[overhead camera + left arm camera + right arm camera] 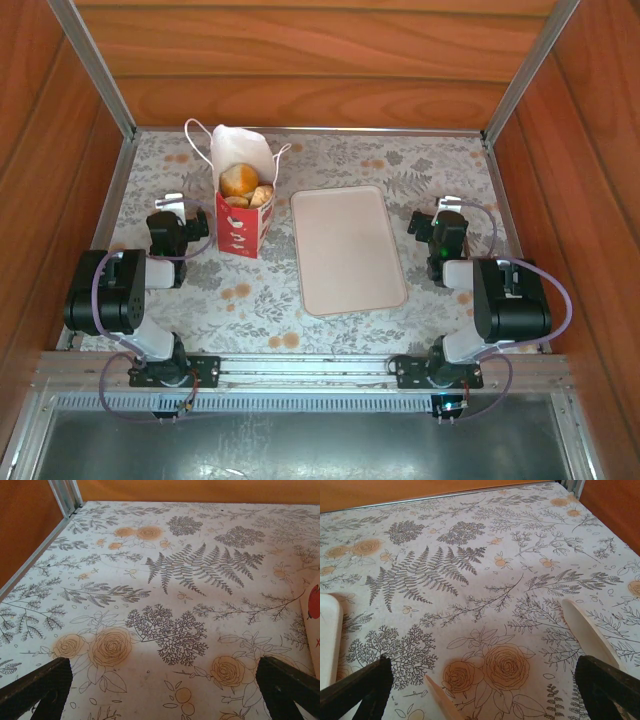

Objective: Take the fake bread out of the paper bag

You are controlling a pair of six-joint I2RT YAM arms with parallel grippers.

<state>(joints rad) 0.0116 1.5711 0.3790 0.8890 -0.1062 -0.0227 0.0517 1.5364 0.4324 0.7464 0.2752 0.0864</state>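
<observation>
Wood-panelled walls are enclosing a table (360, 160) covered by a cloth printed with grey ferns and orange roses. Seen from the top external camera, the paper bag (240, 205) is standing upright at about 10 o'clock from the table's centre, its white mouth gaping upward, its lower band showing red, and its thin cord handles arching toward 11 and 1 o'clock. The fake bread (243, 184) is sitting inside the bag as a cluster of golden-brown rolls showing through the mouth. A pale beige tray (348, 250) is lying flat at the table's centre, just beside the bag at its 3 o'clock and apart from it.

The left hand (170, 207) is hovering near the bag at its 9 o'clock and touching nothing. The right hand (448, 208) is hovering at the tray's 3 o'clock, off its rim. In the left wrist view, the left hand (165, 682) is standing fully spread, with bare printed cloth lying between its dark fingers (47, 682). In the right wrist view, the right hand (482, 682) is likewise standing spread wide over cloth, gripping nothing, with the tray's edge (327, 630) lying at its 9 o'clock.
</observation>
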